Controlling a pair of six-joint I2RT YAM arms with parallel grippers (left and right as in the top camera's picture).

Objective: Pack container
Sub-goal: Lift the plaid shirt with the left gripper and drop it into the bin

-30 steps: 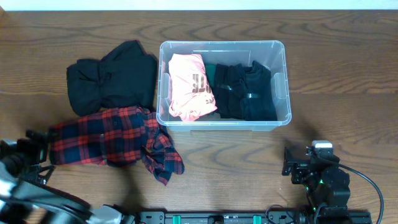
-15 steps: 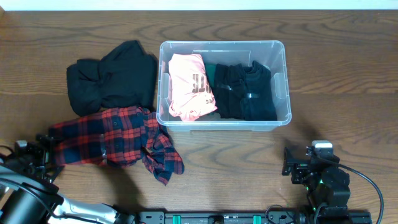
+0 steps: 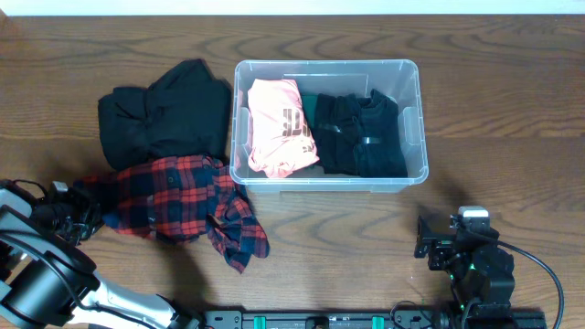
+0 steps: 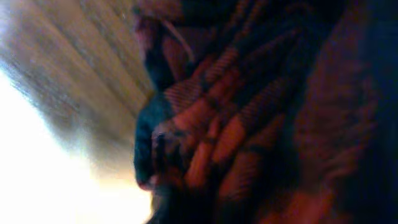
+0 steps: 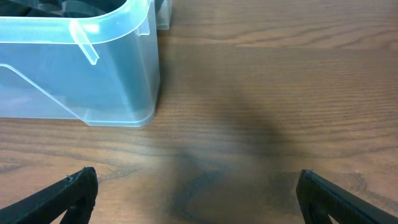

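The container (image 3: pixel 327 63) is a clear plastic bin at the table's centre. It holds a folded pink shirt (image 3: pixel 280 128) and a black garment (image 3: pixel 364 135). To its front left lies a red and navy plaid shirt (image 3: pixel 174 196). My left gripper (image 3: pixel 80 217) is shut on that shirt's bunched left end. In the left wrist view blurred plaid shirt (image 4: pixel 249 112) cloth fills the middle and right and hides the fingers. My right gripper (image 5: pixel 196 190) stands open and empty over bare wood, with the container's corner (image 5: pixel 93 74) ahead to the left.
A black garment (image 3: pixel 164 114) lies in a heap left of the container, behind the plaid shirt. The right arm (image 3: pixel 462 251) rests near the front edge at the right. Bare wood lies right of the container.
My left gripper came in from the left edge to the plaid shirt's left end and shut on it. That end has bunched toward the right. The right arm stayed still.
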